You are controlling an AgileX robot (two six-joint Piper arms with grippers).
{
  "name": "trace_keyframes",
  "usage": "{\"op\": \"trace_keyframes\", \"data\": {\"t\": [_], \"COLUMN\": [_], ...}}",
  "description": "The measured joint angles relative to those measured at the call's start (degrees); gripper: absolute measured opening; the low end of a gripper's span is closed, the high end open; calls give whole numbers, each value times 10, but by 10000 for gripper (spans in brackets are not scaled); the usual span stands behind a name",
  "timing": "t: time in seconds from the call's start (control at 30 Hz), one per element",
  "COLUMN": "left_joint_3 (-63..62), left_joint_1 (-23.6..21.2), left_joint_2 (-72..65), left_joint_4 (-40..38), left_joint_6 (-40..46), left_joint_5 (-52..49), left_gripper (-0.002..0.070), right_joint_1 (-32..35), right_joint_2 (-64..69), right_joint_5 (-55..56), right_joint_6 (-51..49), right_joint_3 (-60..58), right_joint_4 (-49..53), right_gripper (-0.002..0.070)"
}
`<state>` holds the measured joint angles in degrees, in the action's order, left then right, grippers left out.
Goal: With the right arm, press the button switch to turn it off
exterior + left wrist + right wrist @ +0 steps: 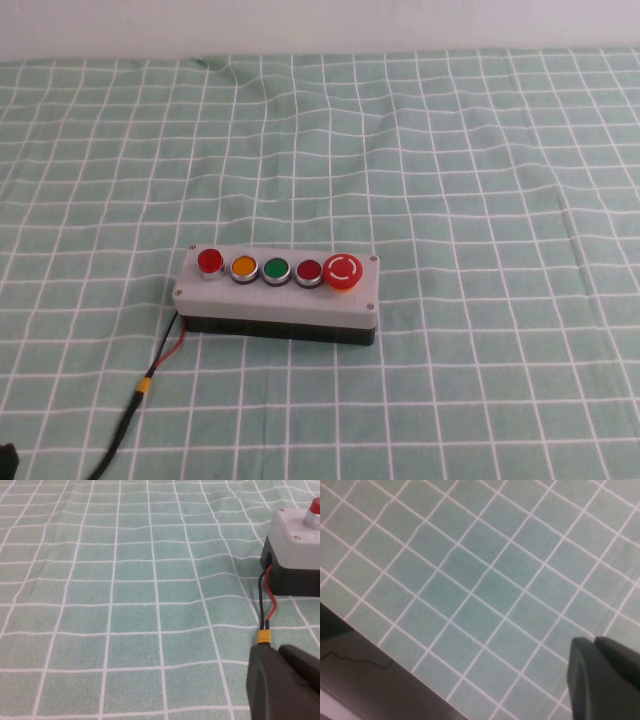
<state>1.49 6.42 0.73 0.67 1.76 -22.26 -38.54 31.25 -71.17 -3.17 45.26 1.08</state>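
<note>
The button switch (277, 293) is an oblong light-grey box on a black base, lying on the green checked cloth a little left of the middle. Along its top run a bright red lamp (209, 261), an orange button (244, 268), a green button (276, 269), a red button (308, 270) and a large red mushroom button (343, 270). Its red-black cable (150, 380) leads off toward the front left. Only the tip of my left arm shows in the high view. My left gripper (277, 652) is shut and empty, low over the cloth near the cable's yellow connector (263, 638). My right gripper (594, 642) is shut and empty over bare cloth; the switch is out of its view.
The green cloth with white grid lines (450, 150) covers the whole table, with slight wrinkles at the back. A pale wall runs along the far edge. The right wrist view shows the cloth's edge and a dark drop beyond it (365, 680). The dark tip of my left arm shows at the front left corner (6, 460).
</note>
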Motion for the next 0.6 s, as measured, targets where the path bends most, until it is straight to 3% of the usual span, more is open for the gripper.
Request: {"op": "trace_keyframes", "data": {"t": [0.17, 0.27, 0.6], "left_joint_3": [0, 0, 0], "left_joint_1": [0, 0, 0], "left_joint_2": [0, 0, 0], "left_joint_4": [0, 0, 0], "left_joint_6": [0, 0, 0], "left_joint_5": [0, 0, 0], "left_gripper": [-4, -4, -4], "right_joint_1": [48, 111, 271], "right_joint_2": [-57, -115, -311], "right_joint_5": [3, 42, 433], "right_joint_6": [20, 35, 46], "right_joint_3": [-13, -56, -310], "right_joint_4": [-11, 4, 8], "right_gripper": [-16, -16, -16]}}
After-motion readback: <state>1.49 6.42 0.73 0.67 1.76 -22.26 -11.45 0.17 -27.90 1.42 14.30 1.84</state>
